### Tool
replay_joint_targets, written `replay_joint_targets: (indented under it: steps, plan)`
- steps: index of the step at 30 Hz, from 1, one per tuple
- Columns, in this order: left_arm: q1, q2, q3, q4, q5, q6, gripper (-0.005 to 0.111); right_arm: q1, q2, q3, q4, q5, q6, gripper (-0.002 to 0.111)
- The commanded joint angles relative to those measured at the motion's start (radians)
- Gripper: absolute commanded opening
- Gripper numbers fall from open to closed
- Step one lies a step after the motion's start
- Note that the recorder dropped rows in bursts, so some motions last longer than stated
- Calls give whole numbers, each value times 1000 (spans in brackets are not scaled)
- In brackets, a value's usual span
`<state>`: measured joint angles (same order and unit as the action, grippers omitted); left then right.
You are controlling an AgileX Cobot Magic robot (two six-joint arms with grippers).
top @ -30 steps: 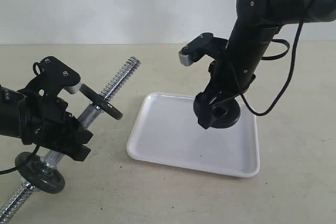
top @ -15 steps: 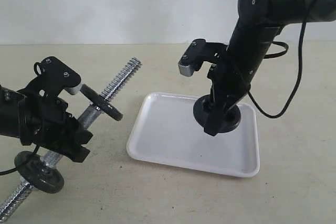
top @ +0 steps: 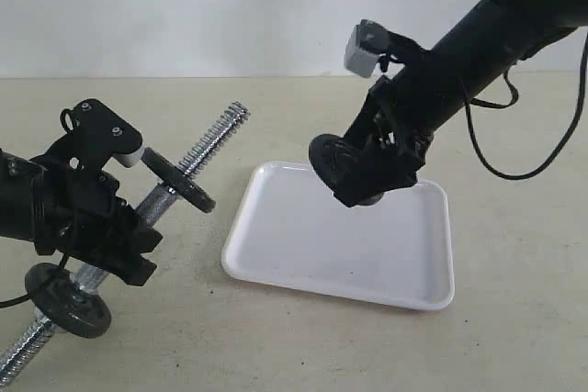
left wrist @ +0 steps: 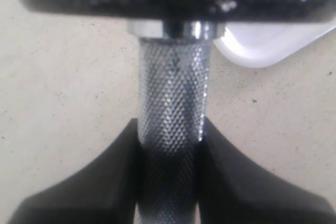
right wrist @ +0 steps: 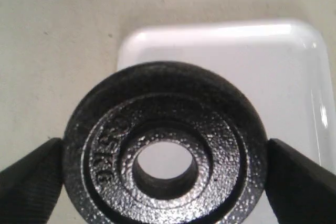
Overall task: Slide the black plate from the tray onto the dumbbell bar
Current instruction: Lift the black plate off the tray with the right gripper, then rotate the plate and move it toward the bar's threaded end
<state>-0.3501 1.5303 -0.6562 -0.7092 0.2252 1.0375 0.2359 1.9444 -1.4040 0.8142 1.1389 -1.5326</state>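
Item one: a small round black cast plate (top: 331,161) with a central hole and raised concentric rings. It sits just right of centre in the exterior view, stood on edge and held in the air over the upper part of the tray, apparently clear of it. Item two: the right end effector (top: 360,175), black, coming down from the upper right of the frame. Its two fingers (right wrist: 31,179) are clamped on opposite edges of that plate, and the right wrist view shows the plate face-on with the tray behind it. Item three: a shallow glossy white rectangular tray (top: 312,245) with rounded corners, lying flat at lower centre with nothing resting on it. Item four: a chrome dumbbell bar (top: 208,147) with threaded ends, slanting from the lower left corner up toward centre. It carries one black disc (top: 180,182) partway up and another black disc (top: 72,300) near its lower end. Item five: the left end effector (top: 129,238), black, at the left edge, closed around the bar's knurled middle between the two discs. Item six: a beige tabletop (top: 514,319) beneath everything.
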Motion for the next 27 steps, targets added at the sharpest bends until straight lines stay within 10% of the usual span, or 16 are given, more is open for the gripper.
replay_joint_targets:
  steps: [1,27]
  plan:
    - [3,-52,-33,-27,-99,19,4,-90,-28,-3,209,82,-182,0]
    - [3,-52,-33,76,-97,265,4,-123,33,64,498,82,-532,0]
